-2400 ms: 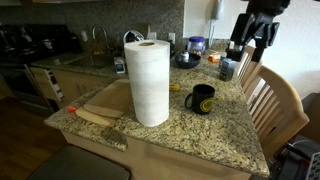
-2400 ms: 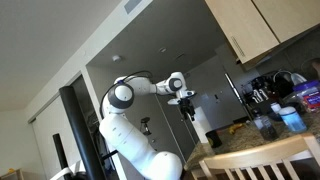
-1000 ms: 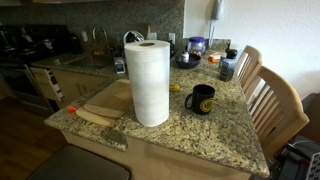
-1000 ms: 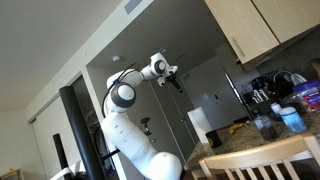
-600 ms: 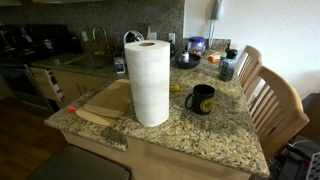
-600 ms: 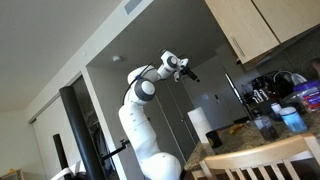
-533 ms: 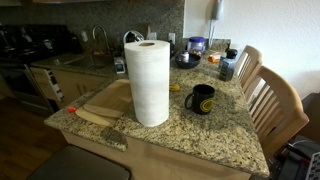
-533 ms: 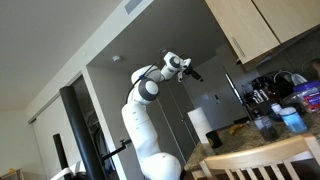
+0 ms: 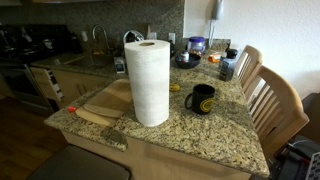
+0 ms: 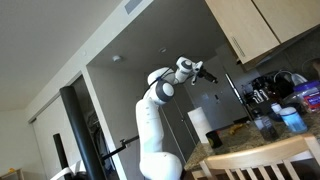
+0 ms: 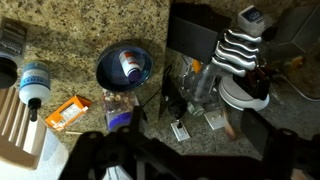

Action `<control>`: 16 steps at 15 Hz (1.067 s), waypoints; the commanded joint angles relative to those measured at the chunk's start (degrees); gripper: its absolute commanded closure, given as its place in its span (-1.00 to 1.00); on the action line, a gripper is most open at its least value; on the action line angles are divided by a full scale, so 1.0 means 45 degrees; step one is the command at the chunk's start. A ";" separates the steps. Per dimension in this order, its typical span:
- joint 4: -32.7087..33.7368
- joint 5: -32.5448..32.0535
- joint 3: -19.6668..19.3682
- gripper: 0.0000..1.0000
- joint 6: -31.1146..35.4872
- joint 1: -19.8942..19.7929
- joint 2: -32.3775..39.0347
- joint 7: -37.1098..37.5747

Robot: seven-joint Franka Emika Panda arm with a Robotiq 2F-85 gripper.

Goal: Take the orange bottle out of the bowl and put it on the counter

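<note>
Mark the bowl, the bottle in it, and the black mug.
Bowl (image 11: 102, 70), wrist view, left rim.
Bottle (image 11: 130, 66), wrist view, middle of its body.
Mug (image 9: 204, 100), an exterior view, its side.

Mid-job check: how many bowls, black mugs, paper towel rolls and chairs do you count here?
Bowl: 1
Black mug: 1
Paper towel roll: 1
Chairs: 2
Total: 5
</note>
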 commanded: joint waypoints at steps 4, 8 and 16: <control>-0.0151 -0.4116 -0.1007 -1.00 0.1604 0.0261 0.1843 0.4154; -0.0187 -0.6214 -0.2473 -1.00 0.1920 -0.0067 0.3503 0.6877; 0.1905 -0.5211 -0.2560 -1.00 0.1053 0.0837 0.5168 0.6714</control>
